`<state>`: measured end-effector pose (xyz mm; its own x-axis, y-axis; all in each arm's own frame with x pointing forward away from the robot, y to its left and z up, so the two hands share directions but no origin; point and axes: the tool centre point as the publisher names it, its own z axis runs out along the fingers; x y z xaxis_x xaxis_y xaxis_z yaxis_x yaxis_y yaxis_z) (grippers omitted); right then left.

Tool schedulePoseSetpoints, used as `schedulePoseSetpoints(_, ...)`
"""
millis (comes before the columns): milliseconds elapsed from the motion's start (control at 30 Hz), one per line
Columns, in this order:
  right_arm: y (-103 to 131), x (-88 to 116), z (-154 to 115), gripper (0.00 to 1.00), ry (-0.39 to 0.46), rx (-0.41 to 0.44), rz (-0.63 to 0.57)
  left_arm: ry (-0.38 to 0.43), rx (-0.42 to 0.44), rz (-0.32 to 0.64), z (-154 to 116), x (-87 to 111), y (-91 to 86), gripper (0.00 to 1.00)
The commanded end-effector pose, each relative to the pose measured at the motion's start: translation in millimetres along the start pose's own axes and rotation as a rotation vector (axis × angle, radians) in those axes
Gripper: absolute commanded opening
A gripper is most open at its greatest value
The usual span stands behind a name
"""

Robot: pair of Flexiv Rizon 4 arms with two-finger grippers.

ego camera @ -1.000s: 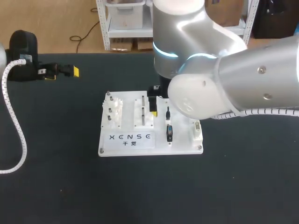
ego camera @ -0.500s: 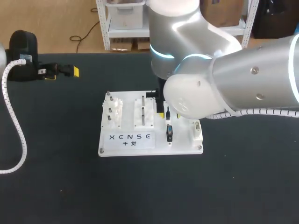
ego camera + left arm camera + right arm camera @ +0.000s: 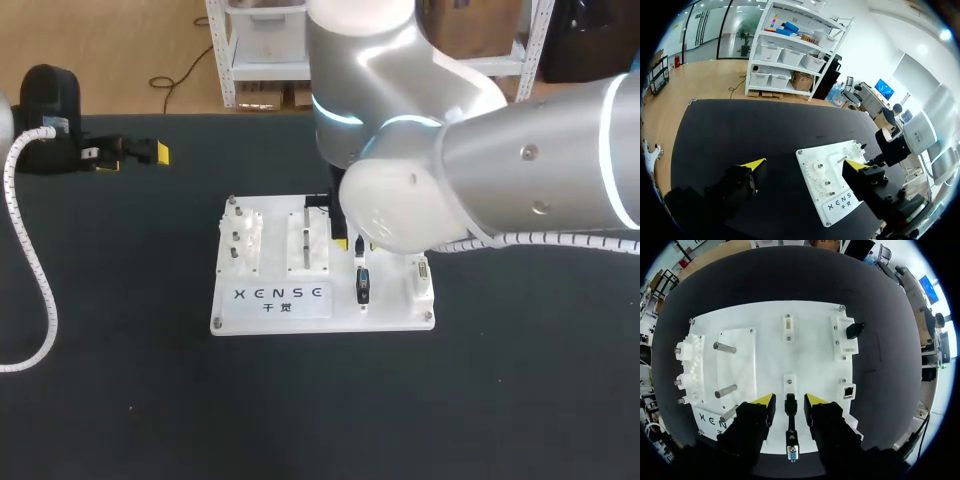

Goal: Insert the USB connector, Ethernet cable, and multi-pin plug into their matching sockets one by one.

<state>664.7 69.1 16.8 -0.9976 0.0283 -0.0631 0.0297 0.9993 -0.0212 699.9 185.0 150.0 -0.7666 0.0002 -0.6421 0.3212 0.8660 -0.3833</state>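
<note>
Plug work looks barely begun, by my reading: the black plug (image 3: 790, 405) seems to lie loose on the white board (image 3: 815, 350), and the network socket (image 3: 848, 390) near it looks vacant. I cannot identify a black piece (image 3: 854, 330) in a far block. My right gripper (image 3: 789, 399) hangs spread over the plug, one finger each side, neither touching. The right wrist view shows this; from overhead the arm's bulk hides only part of it. My left gripper (image 3: 805, 163) is released, holding nothing, apart from the board.
</note>
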Motion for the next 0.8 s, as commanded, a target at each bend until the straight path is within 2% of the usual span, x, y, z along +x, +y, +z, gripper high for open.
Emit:
schedulePoseSetpoints(33, -0.6, -1.8, 1.2, 0.35, 0.002, 0.004, 0.004, 0.000, 0.000, 0.000, 0.0, 0.0, 0.0, 1.00)
schedulePoseSetpoints(433, -5.4, 1.4, 4.7, 0.25, 0.011, 0.002, 0.006, 0.000, 0.000, 0.000, 0.0, 0.0, 0.0, 1.00)
schedulePoseSetpoints(667, -4.1, 2.1, 5.1, 0.06, 0.007, 0.001, -0.003, 0.000, 0.000, 0.000, 0.0, 0.0, 0.0, 1.00)
schedulePoseSetpoints(800, -3.9, 1.9, 5.2, 0.00, 0.006, 0.004, -0.002, 0.000, 0.000, 0.000, 0.0, 0.0, 0.0, 1.00)
